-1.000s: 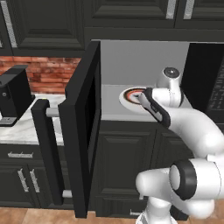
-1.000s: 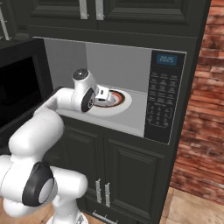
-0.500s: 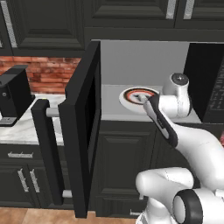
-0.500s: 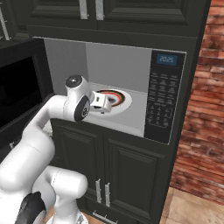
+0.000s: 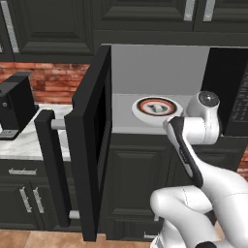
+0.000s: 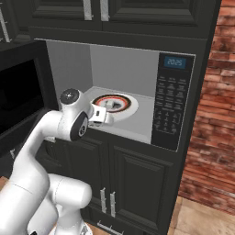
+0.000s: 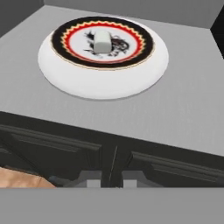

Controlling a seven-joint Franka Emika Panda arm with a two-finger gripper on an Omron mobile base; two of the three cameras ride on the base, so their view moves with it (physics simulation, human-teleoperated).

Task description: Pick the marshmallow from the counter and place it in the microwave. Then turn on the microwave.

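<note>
The gripper (image 7: 110, 180), fingers nearly pressed together and holding nothing, hovers outside the open microwave (image 6: 176, 98). Ahead of it, the marshmallow (image 7: 101, 41) sits on the red-ringed turntable (image 7: 144, 74) on the grey floor. Dark cabinets surround it; the fingertips are cut off.

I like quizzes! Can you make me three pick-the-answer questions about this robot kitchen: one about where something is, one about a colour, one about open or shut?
1. Where is the marshmallow?
A. on the turntable
B. on the floor
C. on the coffee machine

2. What colour is the microwave clock's display?
A. pink
B. blue
C. yellow

3. How is the microwave door?
A. shut
B. missing
C. swung open

Answers: 1 A, it lies in the plate's middle. 2 B, the digits glow blue above the keypad. 3 C, the door stands out to the left.
</note>
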